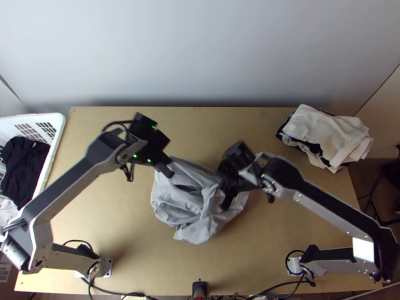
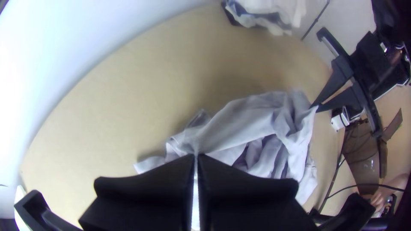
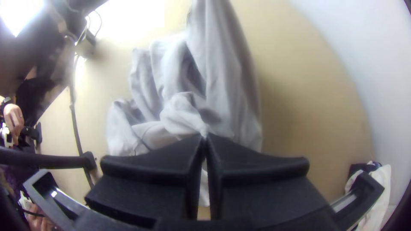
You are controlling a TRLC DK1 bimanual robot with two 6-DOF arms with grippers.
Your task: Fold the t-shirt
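Spreading the bunched shirt (image 1: 172, 212), located on the bench (image 1: 270, 245) well apart from the basket (image 1: 56, 142), requires gentle, even outward tension, left gripper (image 2: 197, 158) and right gripper (image 3: 205, 137) each clamped on cloth.

a light wooden table (image 1: 270, 237) bears the bunched grey t-shirt (image 1: 172, 207) and, far right, stacked clothes (image 1: 320, 132).

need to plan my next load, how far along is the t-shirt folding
Not folded yet: the grey t-shirt lies bunched on the table. In hand: the left gripper and right gripper each pinch its cloth. Left: spreading it flat, then folding. A stack of clothes already sits at the table's far right.
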